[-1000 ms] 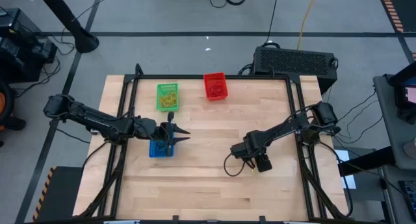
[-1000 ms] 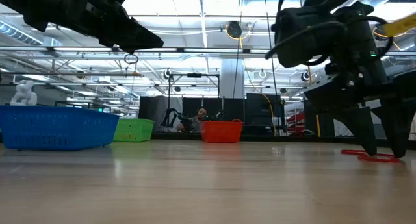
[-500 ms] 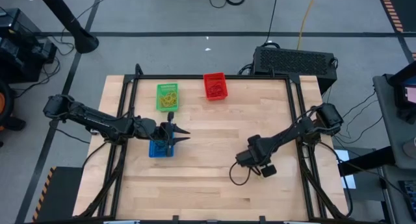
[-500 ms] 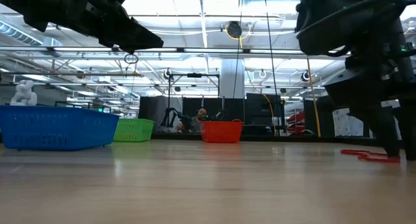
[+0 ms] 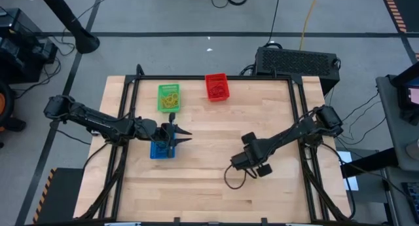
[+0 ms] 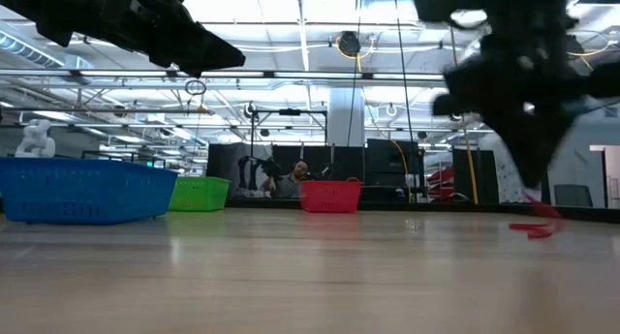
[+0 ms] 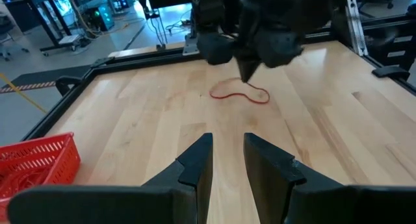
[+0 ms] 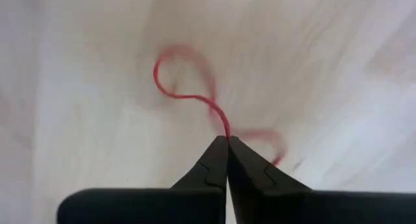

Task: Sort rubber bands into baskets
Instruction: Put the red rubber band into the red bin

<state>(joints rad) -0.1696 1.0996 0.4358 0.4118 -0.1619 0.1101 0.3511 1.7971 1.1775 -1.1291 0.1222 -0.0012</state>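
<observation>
While a sec ago its fingers were standing wide, the right hand is now pinching the red rubber band on the worktop right of centre, pickup w/ red basket likely following; left hand is hovering narrowly parted over the blue basket.

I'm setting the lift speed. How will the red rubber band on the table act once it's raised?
Probably floppy: the red rubber band lies in a loose, twisted curl on the table, so it should dangle. It looks thin and very light. The right claw is shut on one strand only, so it could slip or swing if jerked.
</observation>
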